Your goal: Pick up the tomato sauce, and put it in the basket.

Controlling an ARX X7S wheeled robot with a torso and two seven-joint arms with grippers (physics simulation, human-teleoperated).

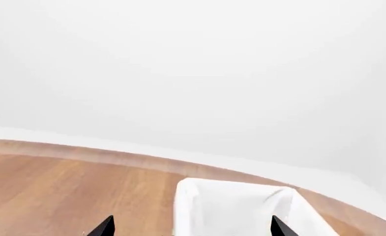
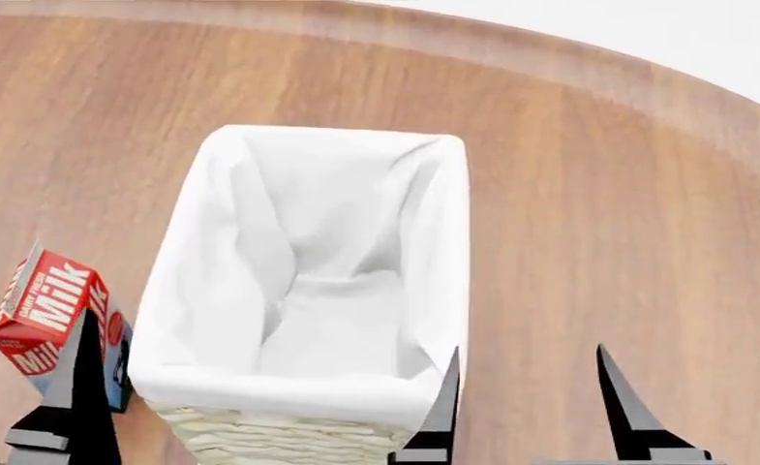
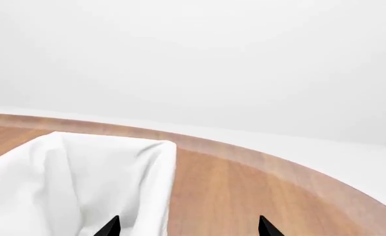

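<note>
The tomato sauce is out of view in every frame. The basket [image 2: 305,426], cream wicker with a white cloth lining [image 2: 315,291], stands in the middle of the head view, and nothing shows inside it. My left gripper [image 1: 191,227] is open with nothing between its tips, and the basket [image 1: 239,211] lies ahead of it. In the head view one of its fingers [image 2: 80,387] stands at the basket's near left corner. My right gripper [image 2: 531,402] is open and holds nothing, just right of the basket's near right corner. The right wrist view shows that gripper [image 3: 187,227] and the basket's lining [image 3: 81,182].
A red and white milk carton [image 2: 46,310] leans just left of the basket, behind the left finger. The round wooden table [image 2: 612,213] curves to its edge at the far right, with a white floor beyond.
</note>
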